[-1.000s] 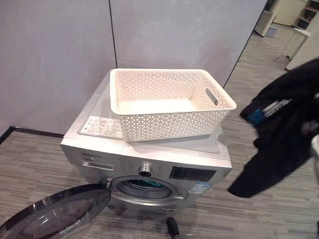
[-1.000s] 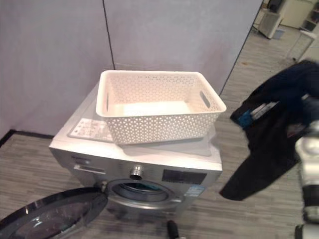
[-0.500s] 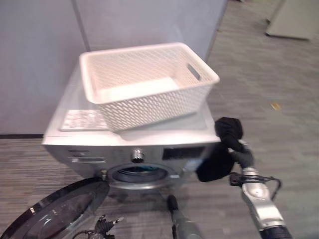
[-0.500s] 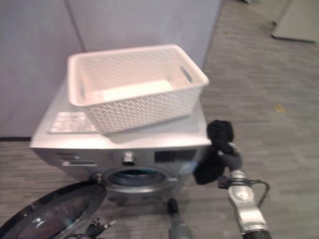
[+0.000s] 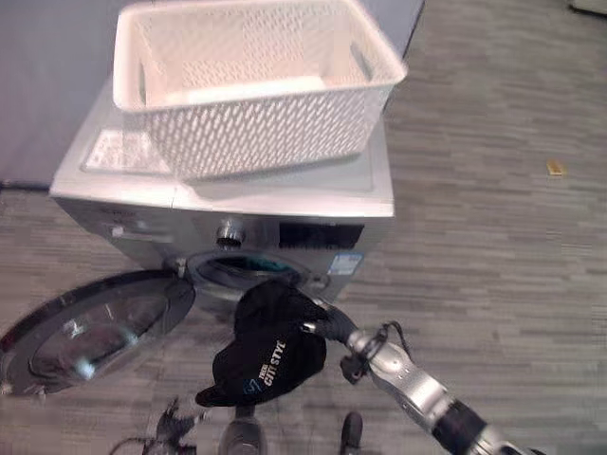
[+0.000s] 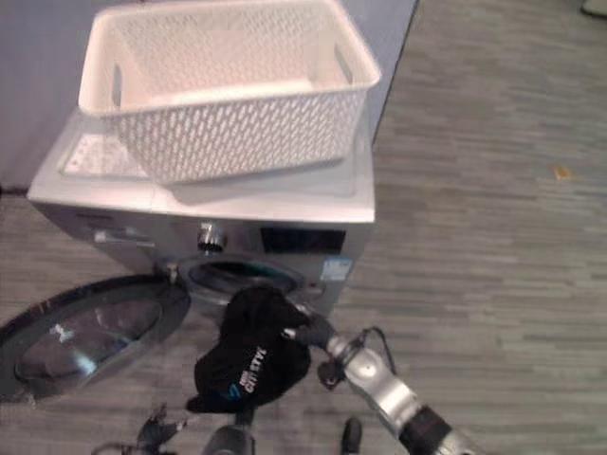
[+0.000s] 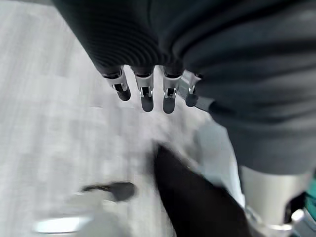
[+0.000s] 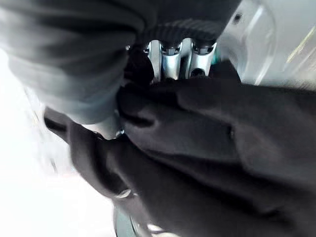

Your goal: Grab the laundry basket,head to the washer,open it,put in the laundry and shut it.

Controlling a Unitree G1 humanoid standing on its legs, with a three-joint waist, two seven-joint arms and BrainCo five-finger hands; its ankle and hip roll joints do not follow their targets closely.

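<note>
Washer (image 5: 285, 204): silver front-loader; everything below is placed from it.
Washer door (image 5: 90, 327): swung fully open to the washer's left, so opening looks done; the drum mouth (image 5: 248, 272) is clear, with something teal showing inside.
Laundry basket (image 5: 251, 81): white, perforated, resting on top of the washer, nothing visible in it; fetching and carrying look finished.
Black garment (image 5: 270, 351): bunched, hanging just in front of and below the drum mouth, not yet inside.
Right hand (image 5: 318, 325): in front of the washer, fingers curled into the black garment and gripping it, as its wrist view confirms.
Left hand (image 7: 148, 91): low in front of the washer, fingers hanging straight and relaxed, holding nothing.
Left to do, as I judge it: push the garment into the drum, let go, swing the door shut.
</note>
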